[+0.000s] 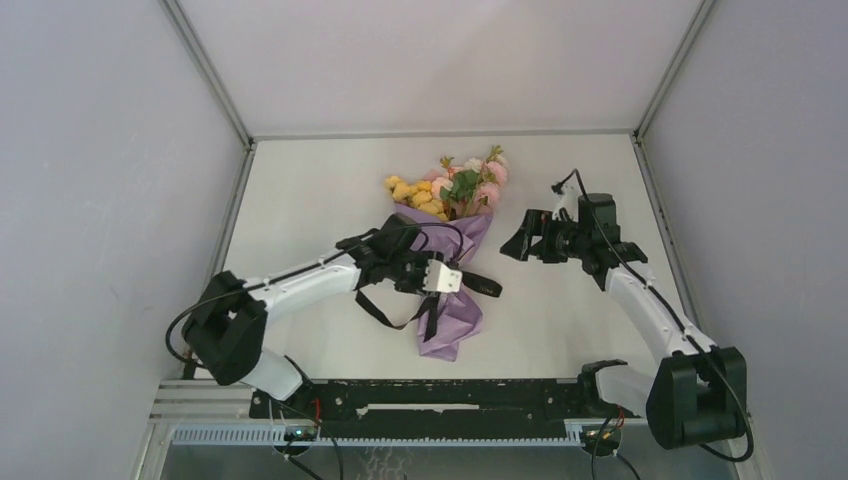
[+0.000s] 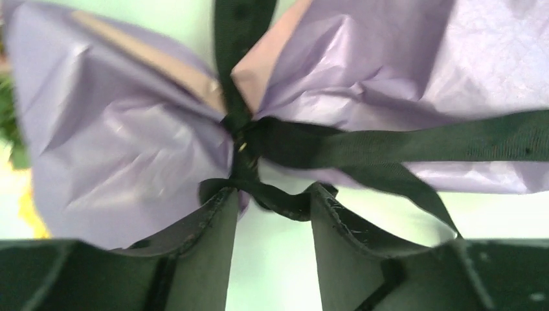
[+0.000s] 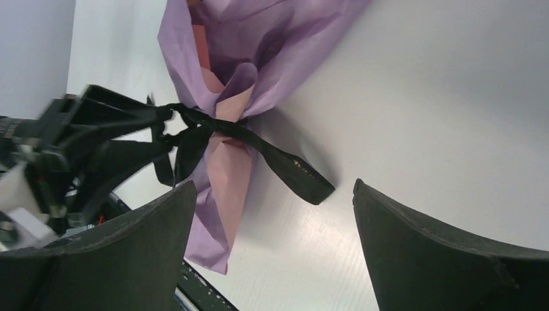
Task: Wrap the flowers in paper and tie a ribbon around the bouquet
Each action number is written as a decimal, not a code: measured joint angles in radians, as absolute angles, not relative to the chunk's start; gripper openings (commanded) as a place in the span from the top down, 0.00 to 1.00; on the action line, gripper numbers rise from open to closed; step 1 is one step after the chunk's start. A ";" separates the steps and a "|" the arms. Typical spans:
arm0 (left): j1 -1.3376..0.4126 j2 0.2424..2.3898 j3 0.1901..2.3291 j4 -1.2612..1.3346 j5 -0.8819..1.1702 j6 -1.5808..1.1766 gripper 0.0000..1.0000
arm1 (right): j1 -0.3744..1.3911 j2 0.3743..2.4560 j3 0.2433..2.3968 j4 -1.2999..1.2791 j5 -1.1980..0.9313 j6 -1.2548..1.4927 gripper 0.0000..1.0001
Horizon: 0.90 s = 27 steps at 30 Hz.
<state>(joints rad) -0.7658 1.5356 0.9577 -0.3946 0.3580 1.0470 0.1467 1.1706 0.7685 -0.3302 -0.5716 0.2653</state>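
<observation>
Looking down on the bouquet lying flat on the table, flowers toward 12 o'clock and the lilac paper tailing off toward 6 o'clock. Cinched at the waist by the black ribbon, already knotted, with one loose end trailing toward 4 o'clock. With the left gripper right at the knot, jaws partly spread, a ribbon loop draped across the tips and not visibly pinched. With the right gripper well apart at 3 o'clock of the wrap, jaws spread wide and empty.

Probably light and floppy all through: thin paper quick to crumple or tear, limp and likely slippery ribbon, easily crushed blooms. Best taken at the cinched waist, where the bundled stems should lend stiffness. For tightening, better to pinch the ribbon ends close to the knot, never the flared paper edges.
</observation>
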 measured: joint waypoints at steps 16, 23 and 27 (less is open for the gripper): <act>-0.387 1.078 0.746 -0.313 0.251 0.549 0.00 | -0.092 0.710 0.573 -0.120 -0.347 0.275 0.00; -0.117 0.897 0.535 -0.002 0.014 0.025 0.00 | -0.092 0.556 0.433 -0.010 -0.093 0.302 0.01; -0.083 0.816 0.386 0.117 -0.119 -0.073 0.00 | -0.094 0.540 0.358 0.020 0.027 0.329 0.00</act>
